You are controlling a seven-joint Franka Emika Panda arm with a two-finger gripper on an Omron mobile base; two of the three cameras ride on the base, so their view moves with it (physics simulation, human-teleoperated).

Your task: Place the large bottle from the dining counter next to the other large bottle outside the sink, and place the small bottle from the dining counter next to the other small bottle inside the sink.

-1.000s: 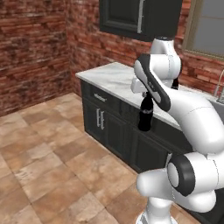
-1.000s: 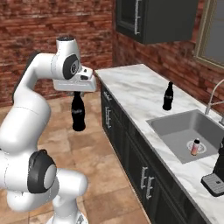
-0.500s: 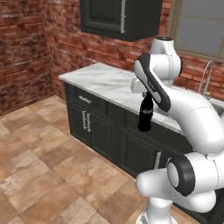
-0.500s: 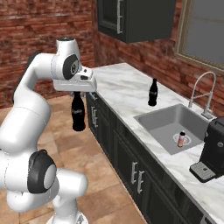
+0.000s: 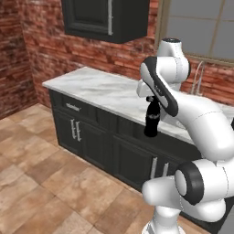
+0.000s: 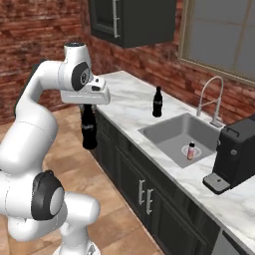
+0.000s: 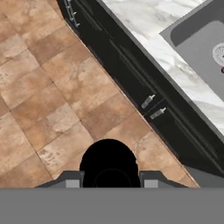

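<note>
My gripper is shut on the neck of the large bottle, a tall glossy black cola bottle hanging upright over the floor in front of the dark cabinets. From the left base camera the gripper holds the bottle just off the counter's front edge. The hand view looks down on the bottle's black top. The other large bottle stands on the marble just left of the sink. The other small bottle, pink with a black cap, stands inside the basin. The dining counter and its small bottle are out of view.
A chrome spring-neck faucet rises behind the sink. A black coffee machine stands on the counter to the sink's right. The marble counter runs left over dark cabinets. Upper cabinets hang above. Tiled floor lies below the bottle.
The whole scene has shifted in both base views as the base drives along the counter; the sink and coffee machine now sit closer. The bottle stays held in the gripper.
</note>
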